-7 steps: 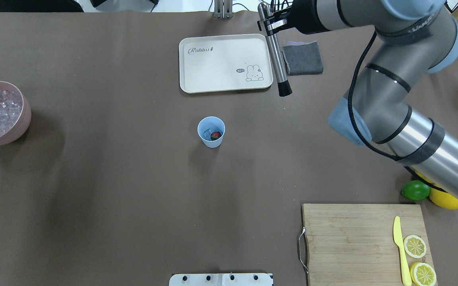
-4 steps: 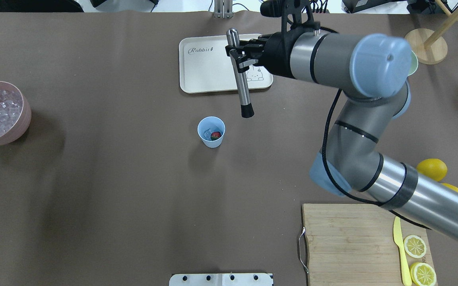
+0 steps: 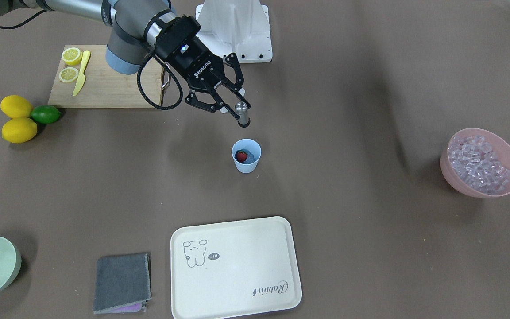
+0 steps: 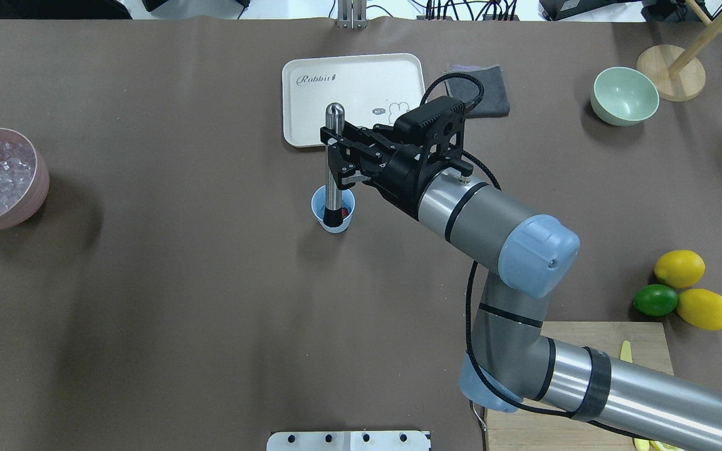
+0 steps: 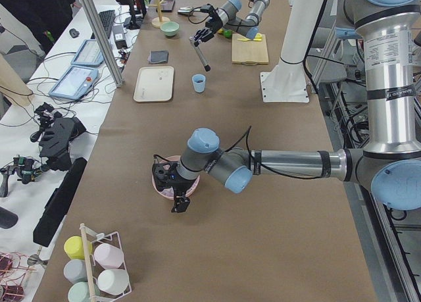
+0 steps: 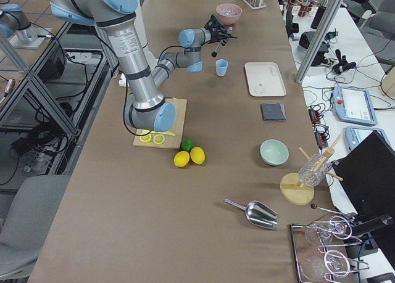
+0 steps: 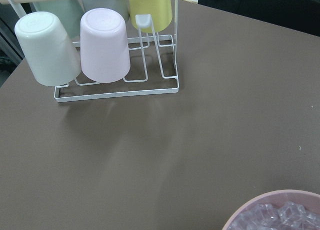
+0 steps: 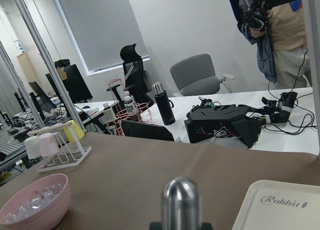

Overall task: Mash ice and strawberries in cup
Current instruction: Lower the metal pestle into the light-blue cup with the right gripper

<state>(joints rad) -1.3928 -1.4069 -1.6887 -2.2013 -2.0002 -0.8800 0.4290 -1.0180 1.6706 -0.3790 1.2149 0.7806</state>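
Front-facing: right gripper (image 3: 236,107), fingers clamped on a steel muddler (image 3: 242,116), hung at the middle of the counter (image 3: 352,88). The cup (image 3: 246,160) with strawberry (image 3: 241,155) sat just toward the operators' edge.

Overhead: muddler near upright, black tip lined over the cup's mouth (rim likely not yet crossed).

Left-end view: left gripper (image 5: 174,198) by pink bowl (image 5: 158,181), fingers open. The left arm was nearer.

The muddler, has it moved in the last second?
Yes. In the overhead view the muddler went left from the tray's right edge and toward the robot; its tip now overlaps the cup.
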